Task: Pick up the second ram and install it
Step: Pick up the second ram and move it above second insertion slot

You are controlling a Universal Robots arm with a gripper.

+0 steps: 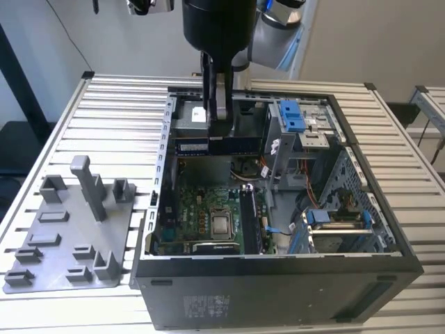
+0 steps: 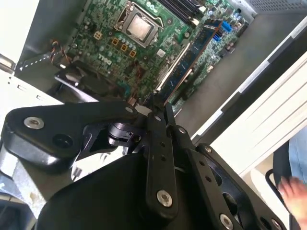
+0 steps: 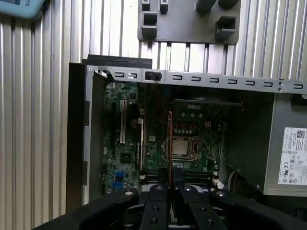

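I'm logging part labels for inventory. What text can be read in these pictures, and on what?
White label on the power supply: too small to read.
Sticker on the outer wall of the case: too blurred.
Pale label on the second ram: too small.
Motherboard lettering: too small to quote.
None quotable.

Bright, even light; shadow pools inside the computer case [image 1: 278, 292].

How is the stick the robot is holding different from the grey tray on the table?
The second ram is dark, thin and flat; the grey holder tray is pale, wide, with upright posts. The ram hangs in the gripper over the open computer case; the tray lies on the slatted table beside it.
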